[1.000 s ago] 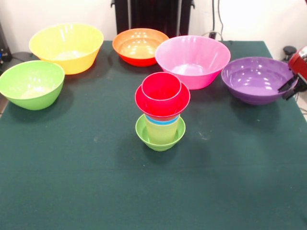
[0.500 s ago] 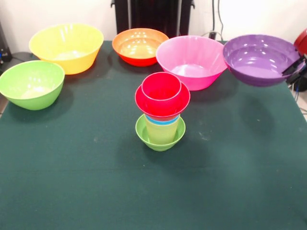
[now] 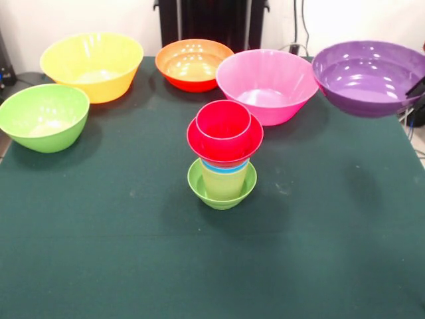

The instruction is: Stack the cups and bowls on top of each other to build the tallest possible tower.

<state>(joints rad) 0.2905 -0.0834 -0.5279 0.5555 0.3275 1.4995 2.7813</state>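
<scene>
Lifting further since a moment ago, my gripper (image 3: 418, 88) grips the purple bowl (image 3: 367, 76) by its rim, airborne right of the tower (image 3: 224, 156), ready to carry across.

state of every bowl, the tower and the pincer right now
purple bowl: lifted off the table, held at its rim
pincer: shut on purple bowl
tower: standing upright
yellow, orange, pink, green bowls: upright, empty
</scene>
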